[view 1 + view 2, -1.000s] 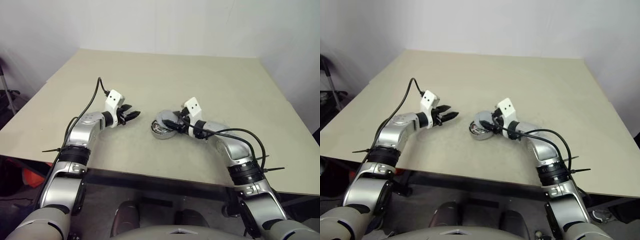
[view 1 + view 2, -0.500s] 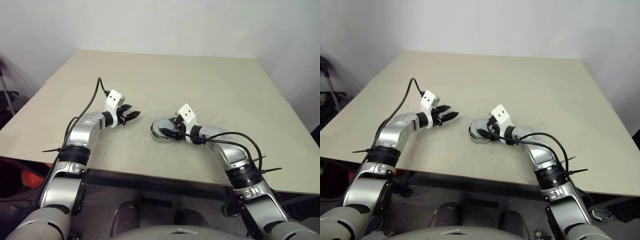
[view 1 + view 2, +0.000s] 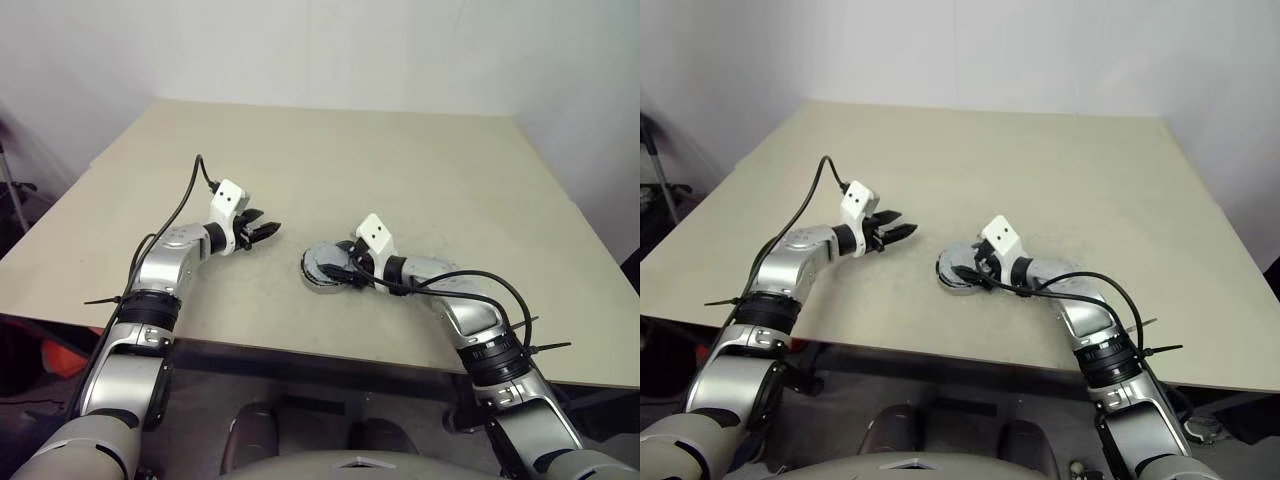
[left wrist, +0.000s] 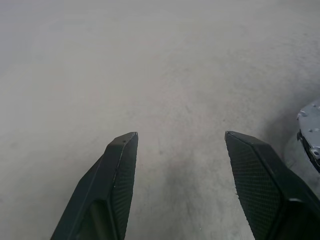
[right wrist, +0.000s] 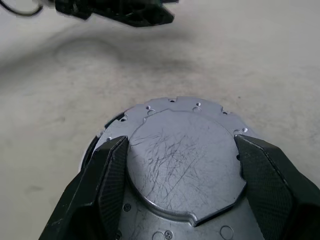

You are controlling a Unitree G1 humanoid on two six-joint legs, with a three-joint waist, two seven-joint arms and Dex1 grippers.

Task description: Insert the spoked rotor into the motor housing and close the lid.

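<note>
Motor assembly near the middle of the table (image 3: 420,150), toward its near edge. The right claw (image 5: 177,165) straddles the lid (image 5: 182,165), one finger on each side of its raised centre, grasping it atop the motor housing (image 3: 318,272). Whether the lid is fully seated cannot be told. The left claw (image 4: 180,145) hovers released and empty, just beside the housing. Risk: the housing is not braced, so any sideways pull on release could drag it or tilt the lid off its notches.
</note>
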